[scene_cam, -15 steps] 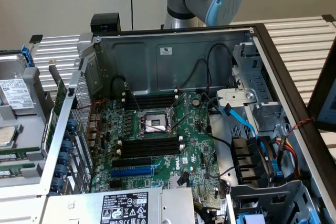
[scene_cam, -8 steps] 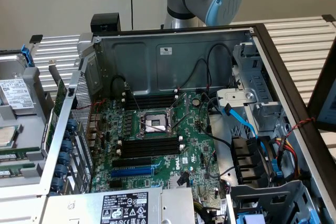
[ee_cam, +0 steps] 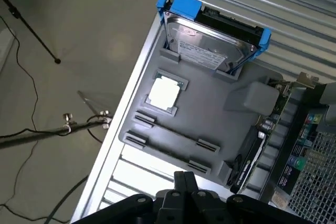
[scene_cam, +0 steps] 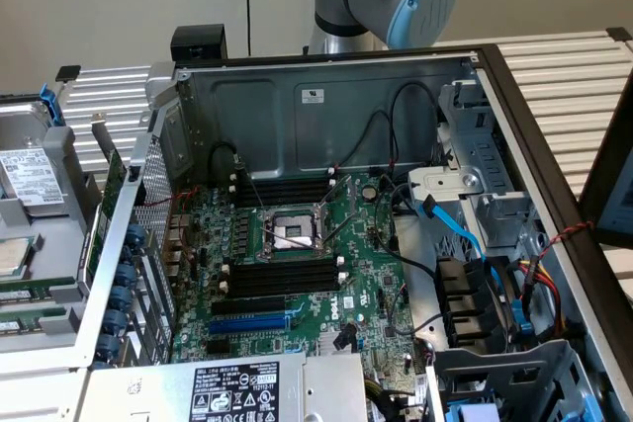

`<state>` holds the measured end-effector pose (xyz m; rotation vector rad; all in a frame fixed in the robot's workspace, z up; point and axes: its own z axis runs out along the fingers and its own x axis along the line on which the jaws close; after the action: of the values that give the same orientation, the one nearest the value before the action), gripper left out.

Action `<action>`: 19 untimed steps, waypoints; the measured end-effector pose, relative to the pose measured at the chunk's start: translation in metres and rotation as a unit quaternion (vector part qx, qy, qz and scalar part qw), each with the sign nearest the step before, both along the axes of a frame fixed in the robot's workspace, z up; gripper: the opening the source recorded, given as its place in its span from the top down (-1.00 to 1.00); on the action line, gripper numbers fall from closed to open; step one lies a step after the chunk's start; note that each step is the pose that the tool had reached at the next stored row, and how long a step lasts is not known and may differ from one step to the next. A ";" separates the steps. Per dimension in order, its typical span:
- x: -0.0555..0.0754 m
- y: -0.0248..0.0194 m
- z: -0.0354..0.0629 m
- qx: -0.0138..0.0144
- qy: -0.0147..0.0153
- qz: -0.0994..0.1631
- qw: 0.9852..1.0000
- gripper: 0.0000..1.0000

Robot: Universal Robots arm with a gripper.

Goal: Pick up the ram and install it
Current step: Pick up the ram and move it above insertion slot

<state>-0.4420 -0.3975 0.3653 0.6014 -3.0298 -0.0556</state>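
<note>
The ram [scene_cam: 35, 295] is a thin green strip resting on edge in the grey tray [scene_cam: 49, 244] at the exterior view's left edge, outside the computer case. From the wrist view it shows as a thin dark line [ee_cam: 176, 133] between the grey clips of the tray [ee_cam: 220, 114]. My gripper [ee_cam: 185, 178] hangs well above the tray's near edge, its two dark fingers pressed together with nothing between them. The black memory slots [scene_cam: 287, 279] on the motherboard [scene_cam: 346, 244] hold no stick.
A hard drive in a blue caddy [ee_cam: 212, 40] and a processor chip [ee_cam: 165, 93] also lie in the tray. A green card [ee_cam: 281, 108] stands at the tray's side next to the case wall [scene_cam: 129, 244]. Cables and a drive cage [scene_cam: 485, 303] crowd the case's right.
</note>
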 end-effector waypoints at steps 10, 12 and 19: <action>0.000 0.0000 -0.0011 0.000 0.000 0.091 0.996 0.79; 0.000 0.0000 -0.0013 0.000 0.000 0.109 0.994 0.79; 0.000 0.0000 -0.0020 0.000 0.000 0.172 0.985 0.79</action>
<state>-0.4420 -0.3975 0.3633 1.1130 -2.8758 -0.0407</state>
